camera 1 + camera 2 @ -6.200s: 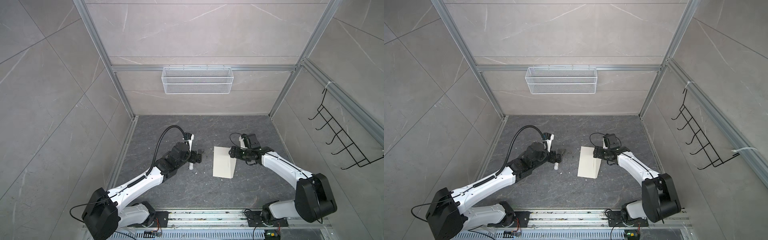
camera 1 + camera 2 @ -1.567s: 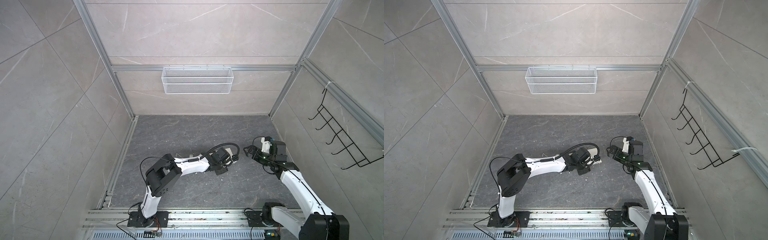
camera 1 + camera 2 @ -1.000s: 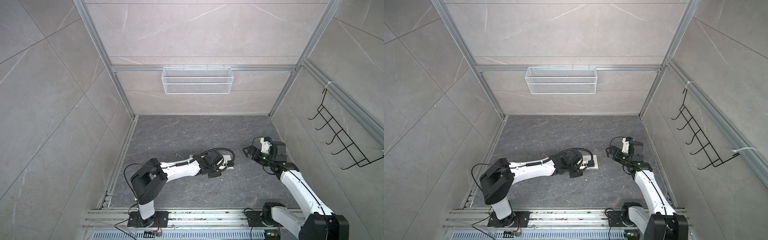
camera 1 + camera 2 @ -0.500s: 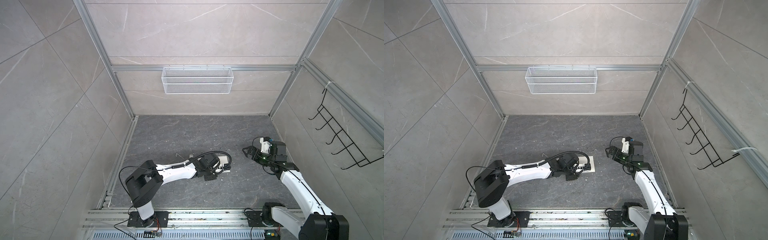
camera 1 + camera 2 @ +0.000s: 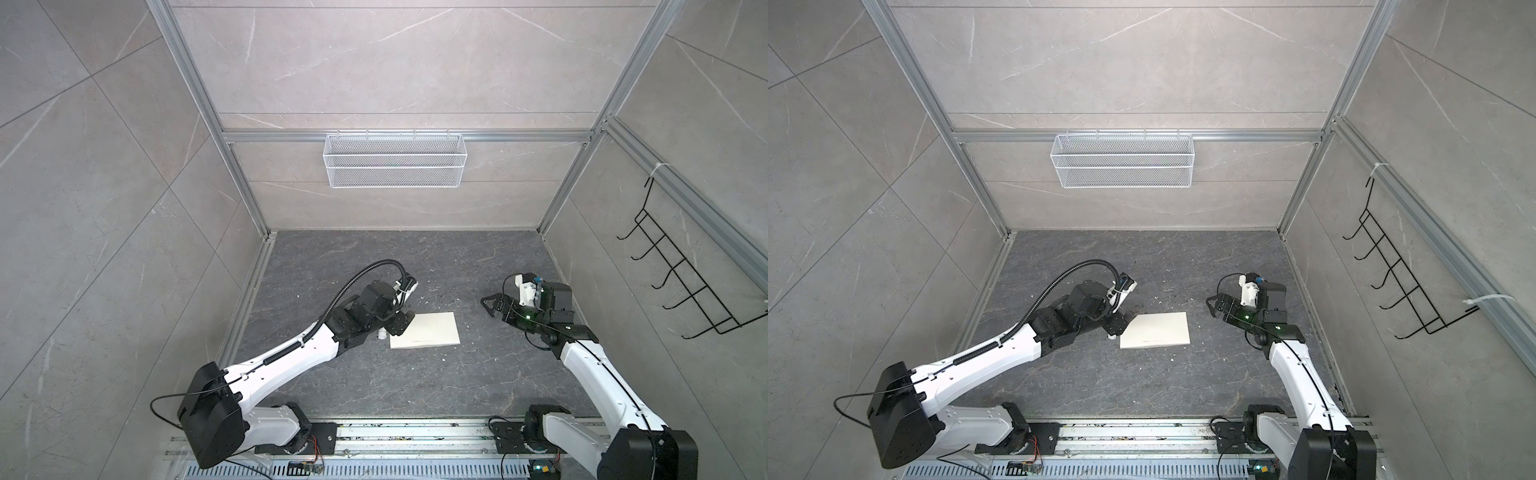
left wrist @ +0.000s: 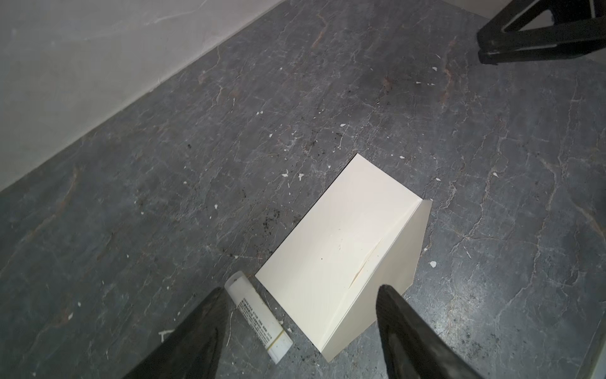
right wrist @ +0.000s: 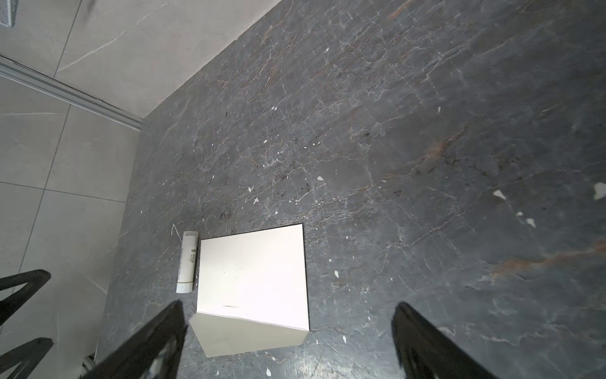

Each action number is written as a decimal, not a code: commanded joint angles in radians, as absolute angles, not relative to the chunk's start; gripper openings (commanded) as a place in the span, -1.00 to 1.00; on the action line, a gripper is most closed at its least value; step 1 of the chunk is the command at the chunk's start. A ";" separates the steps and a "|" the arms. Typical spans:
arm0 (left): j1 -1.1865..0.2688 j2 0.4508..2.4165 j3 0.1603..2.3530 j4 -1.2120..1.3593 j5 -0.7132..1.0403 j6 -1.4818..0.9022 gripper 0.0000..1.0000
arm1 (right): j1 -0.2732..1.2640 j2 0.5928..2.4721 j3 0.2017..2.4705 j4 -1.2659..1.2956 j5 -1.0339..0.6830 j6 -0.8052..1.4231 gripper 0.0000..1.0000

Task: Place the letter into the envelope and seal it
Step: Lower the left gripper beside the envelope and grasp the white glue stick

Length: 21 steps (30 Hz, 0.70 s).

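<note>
Envelope flat on the floor, long axis running from the nearer left gripper, fingers apart and empty at its glue-stick end, towards the right gripper, spread wide, empty, well apart; letter unseen.

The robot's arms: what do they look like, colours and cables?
Both have white shells and boxy black joints. A ribbed black hose loops over the left arm; a thin black cable runs along the right arm, with a green light near its wrist. Black tapered jaws.
</note>
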State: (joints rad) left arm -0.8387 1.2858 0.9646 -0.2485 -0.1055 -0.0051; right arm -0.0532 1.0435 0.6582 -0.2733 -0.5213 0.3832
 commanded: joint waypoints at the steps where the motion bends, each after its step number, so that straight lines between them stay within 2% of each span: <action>1: -0.776 1.286 0.918 -0.316 -0.101 -0.177 0.48 | -0.056 1.019 0.686 -0.275 -0.569 0.370 0.98; 6: -0.706 1.336 0.900 -0.335 -0.090 -0.279 0.50 | -0.057 1.012 0.687 -0.282 -0.584 0.368 0.98; 21: -0.682 1.552 0.920 -0.304 -0.086 -0.350 0.43 | -0.057 1.019 0.686 -0.280 -0.607 0.364 0.98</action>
